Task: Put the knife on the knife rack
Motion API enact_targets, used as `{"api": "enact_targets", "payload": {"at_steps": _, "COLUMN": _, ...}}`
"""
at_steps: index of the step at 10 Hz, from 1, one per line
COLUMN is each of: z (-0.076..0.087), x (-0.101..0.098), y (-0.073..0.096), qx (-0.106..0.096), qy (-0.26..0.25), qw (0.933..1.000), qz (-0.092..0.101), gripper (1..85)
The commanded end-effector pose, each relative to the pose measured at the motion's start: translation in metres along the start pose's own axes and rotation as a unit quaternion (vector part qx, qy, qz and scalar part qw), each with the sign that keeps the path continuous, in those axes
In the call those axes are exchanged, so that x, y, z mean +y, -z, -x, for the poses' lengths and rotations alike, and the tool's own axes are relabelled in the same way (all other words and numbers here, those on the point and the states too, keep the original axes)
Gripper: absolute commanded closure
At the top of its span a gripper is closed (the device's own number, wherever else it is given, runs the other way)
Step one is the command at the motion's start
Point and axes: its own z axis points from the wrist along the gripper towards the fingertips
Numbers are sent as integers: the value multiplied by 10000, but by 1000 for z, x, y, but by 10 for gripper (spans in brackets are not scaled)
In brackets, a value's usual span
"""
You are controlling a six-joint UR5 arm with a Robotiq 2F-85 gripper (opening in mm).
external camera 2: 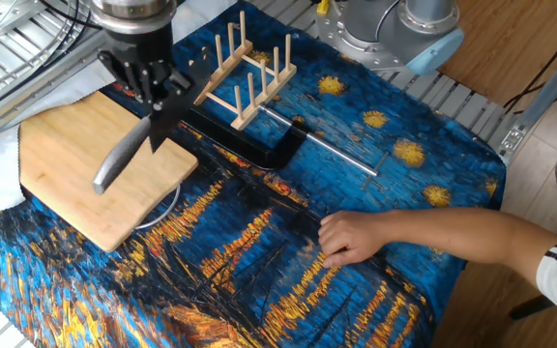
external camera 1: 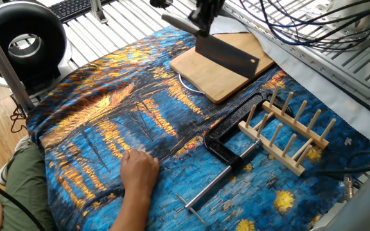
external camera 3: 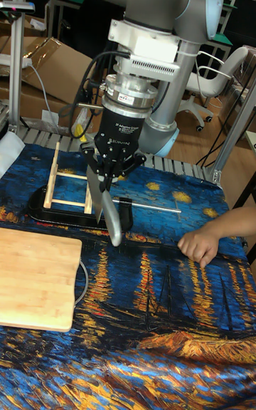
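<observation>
Gripper (external camera 2: 153, 95) clamped on the knife (external camera 1: 227, 55), held aloft over the cutting board (external camera 1: 236, 76); carry it across to the knife rack (external camera 1: 288, 136), blade aligned between peg rows.

The arm's pincer (external camera 3: 107, 181) points straight down, fingers clamped.

Held in the air by the claw (external camera 1: 205, 14) at the top: the knife (external camera 1: 227, 56), broad blade hanging over the wooden cutting board (external camera 1: 220, 67). Spread over the table, a blue and orange cloth (external camera 1: 127, 109). To the right, close to the blade, the knife rack (external camera 1: 288, 138), upright pegs bare. Just beside the rack, a black clamp (external camera 1: 227, 144) with thin steel rod. Resting on the cloth near the front edge, a person's hand (external camera 1: 139, 168)
</observation>
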Motion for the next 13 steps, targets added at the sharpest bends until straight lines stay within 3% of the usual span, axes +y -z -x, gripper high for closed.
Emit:
{"api": "enact_targets", "payload": {"at_steps": 1, "z": -13, "x": -2, "y": 2, "qx": 144, "qy": 355, "qw": 9993, "qz": 0, "gripper": 847}}
{"api": "enact_targets", "payload": {"at_steps": 3, "z": -20, "x": -4, "y": 4, "qx": 239, "qy": 413, "qw": 9988, "qz": -52, "gripper": 847}}
{"api": "enact_targets", "payload": {"at_steps": 6, "z": -80, "x": 11, "y": 33, "qx": 289, "qy": 541, "qw": 9981, "qz": 110, "gripper": 847}}
{"api": "enact_targets", "payload": {"at_steps": 8, "z": -114, "x": 6, "y": 39, "qx": 248, "qy": 893, "qw": 9954, "qz": 236, "gripper": 847}}
{"api": "enact_targets", "payload": {"at_steps": 11, "z": -145, "x": -14, "y": 33, "qx": 194, "qy": 1623, "qw": 9863, "qz": 235, "gripper": 847}}
{"api": "enact_targets", "payload": {"at_steps": 13, "z": -147, "x": -16, "y": 27, "qx": 106, "qy": 2267, "qw": 9738, "qz": 129, "gripper": 847}}
